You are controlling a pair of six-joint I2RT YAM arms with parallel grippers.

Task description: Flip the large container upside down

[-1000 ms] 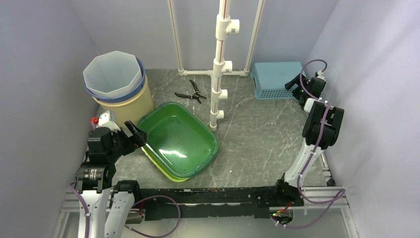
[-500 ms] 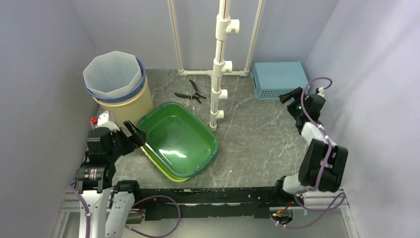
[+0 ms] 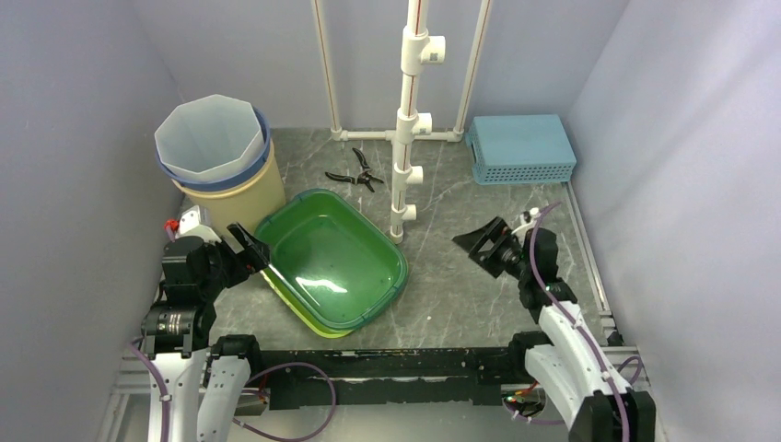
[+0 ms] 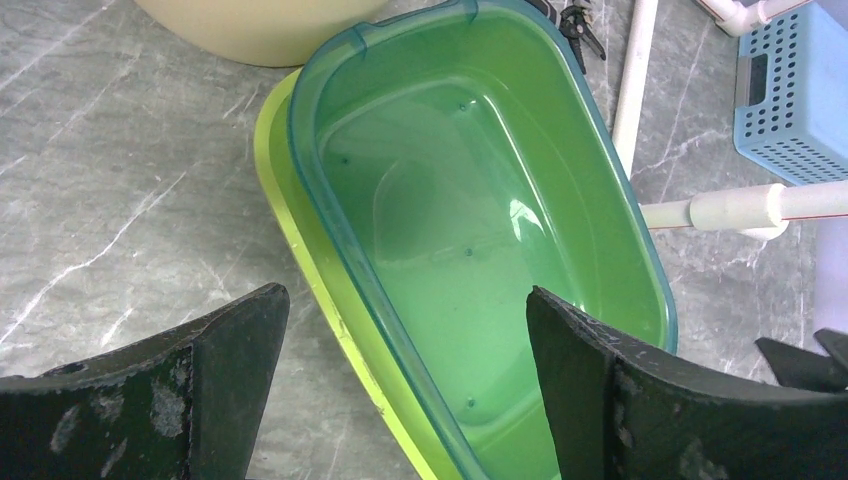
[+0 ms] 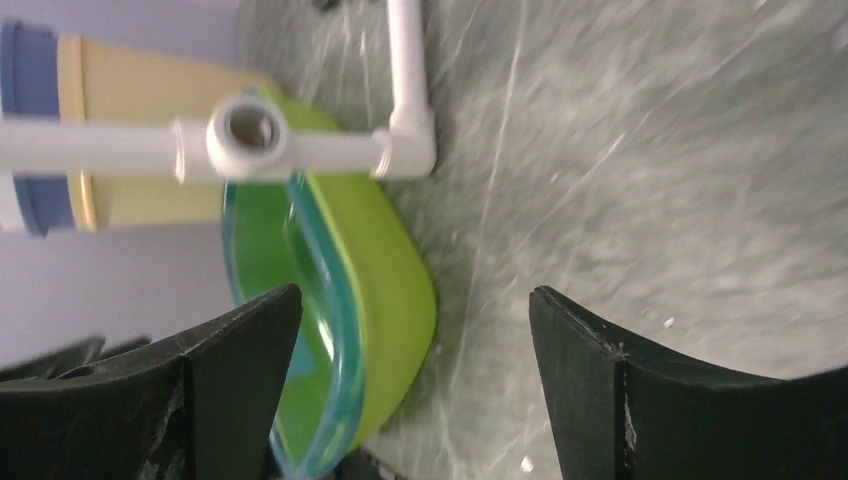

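While both arms sit low over the grey marbled table (image 3: 460,184), the large translucent green plastic basin (image 3: 333,265) stands mouth up, left of centre. It is nested in a yellow-green basin of like shape (image 3: 304,318) and not yet turned over.

Left gripper (image 3: 256,253): jaws spread wide, released, holding nothing, at the basin's left rim; whether it touches, cannot tell.

Right gripper (image 3: 479,238): jaws apart, empty, over bare table right of the white PVC pipe stand (image 3: 405,138), well apart from the basin.
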